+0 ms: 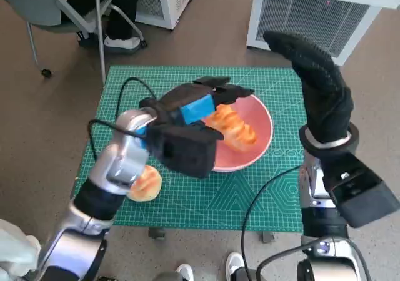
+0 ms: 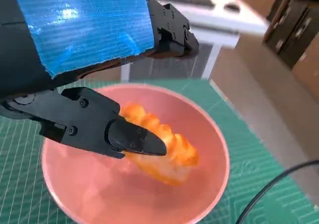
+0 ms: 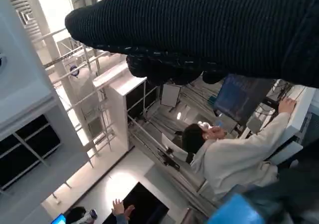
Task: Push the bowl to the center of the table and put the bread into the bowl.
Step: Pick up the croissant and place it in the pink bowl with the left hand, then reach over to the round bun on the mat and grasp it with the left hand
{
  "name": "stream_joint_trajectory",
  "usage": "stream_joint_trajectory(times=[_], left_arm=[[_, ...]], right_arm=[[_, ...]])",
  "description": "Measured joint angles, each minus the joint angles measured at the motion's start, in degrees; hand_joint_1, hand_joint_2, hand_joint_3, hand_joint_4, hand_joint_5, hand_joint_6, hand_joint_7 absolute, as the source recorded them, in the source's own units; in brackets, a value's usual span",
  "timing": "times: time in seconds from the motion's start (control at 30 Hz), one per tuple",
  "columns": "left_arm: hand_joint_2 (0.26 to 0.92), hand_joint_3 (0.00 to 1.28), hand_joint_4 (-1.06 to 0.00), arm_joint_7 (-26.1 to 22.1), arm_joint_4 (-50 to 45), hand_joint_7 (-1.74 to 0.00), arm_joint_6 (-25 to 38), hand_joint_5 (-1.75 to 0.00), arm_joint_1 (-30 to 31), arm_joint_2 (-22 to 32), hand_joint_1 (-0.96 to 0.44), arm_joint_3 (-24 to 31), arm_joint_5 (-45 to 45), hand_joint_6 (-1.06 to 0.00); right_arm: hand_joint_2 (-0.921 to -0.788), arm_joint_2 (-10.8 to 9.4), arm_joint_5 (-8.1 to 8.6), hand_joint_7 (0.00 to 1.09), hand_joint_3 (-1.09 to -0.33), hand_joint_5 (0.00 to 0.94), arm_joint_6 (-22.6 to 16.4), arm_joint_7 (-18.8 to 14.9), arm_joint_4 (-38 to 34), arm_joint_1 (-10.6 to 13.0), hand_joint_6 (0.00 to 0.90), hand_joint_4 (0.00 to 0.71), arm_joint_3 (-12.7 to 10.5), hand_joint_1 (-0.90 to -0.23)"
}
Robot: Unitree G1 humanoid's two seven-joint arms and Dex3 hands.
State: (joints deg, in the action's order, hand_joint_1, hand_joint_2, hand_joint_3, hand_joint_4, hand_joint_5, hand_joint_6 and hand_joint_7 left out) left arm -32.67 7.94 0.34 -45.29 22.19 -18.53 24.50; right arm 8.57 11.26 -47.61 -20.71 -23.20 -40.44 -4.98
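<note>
Left hand [image 1: 190, 109] hovers over the bowl [image 1: 262, 145], fingers [image 2: 132, 137] spread, empty, above the bread [image 2: 167, 152].

The pink bowl [image 2: 209, 134] looks smooth and glossy; the bread [image 2: 164, 149] has a shiny glazed crust. The right robot hand [image 1: 319, 87] wears coarse knitted cloth; the left robot hand [image 1: 194, 115] matt plastic and ribbed blue tape [image 2: 84, 25].

My left hand [image 1: 197, 109] hovers over the pink bowl [image 1: 261, 145], where one bread [image 1: 236, 128] lies. My right hand [image 1: 315, 81] is raised beside it.
</note>
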Motion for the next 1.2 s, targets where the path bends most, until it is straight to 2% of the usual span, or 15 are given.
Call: stream_joint_trajectory(times=[0.37, 0.7, 0.93, 1.2], left_arm=[[0.921, 0.06, -0.17, 0.15, -14.74, -0.07, -5.49, -0.05, 10.83, 7.41, -0.41, 9.11, -5.14, -0.31], [0.921, 0.09, -0.24, 0.0, -24.11, -0.09, -8.47, -0.05, 24.76, 14.14, -0.42, 17.92, -9.42, -0.36], [0.92, 0.06, -0.26, -0.04, -27.46, -0.1, -8.99, -0.03, 33.64, 17.82, -0.42, 20.96, -8.6, -0.38], [0.905, 0.02, -0.27, -1.4, -28.33, -0.09, -6.8, -0.01, 39.42, 20.05, -0.4, 21.54, -7.38, -0.38]], right_arm=[[-0.921, -0.24, 0.03, 0.61, -0.846, 0.016, 0.38, 0.0, 0.78, 0.78, -0.001, 0.249, 0.35, -0.558], [-0.921, -0.43, 0.29, 0.61, -0.848, 0.018, 0.54, -0.01, 0.75, 0.87, -0.001, 0.245, 0.45, -0.555], [-0.921, -0.51, 0.34, 0.61, -0.833, 0.023, 0.32, -0.05, -0.07, 0.79, -0.001, 0.248, 0.42, -0.557], [-0.921, -0.65, 0.27, 0.62, -0.826, 0.027, -0.46, -0.05, -1.82, 0.62, -0.001, 0.252, 0.43, -0.572]])
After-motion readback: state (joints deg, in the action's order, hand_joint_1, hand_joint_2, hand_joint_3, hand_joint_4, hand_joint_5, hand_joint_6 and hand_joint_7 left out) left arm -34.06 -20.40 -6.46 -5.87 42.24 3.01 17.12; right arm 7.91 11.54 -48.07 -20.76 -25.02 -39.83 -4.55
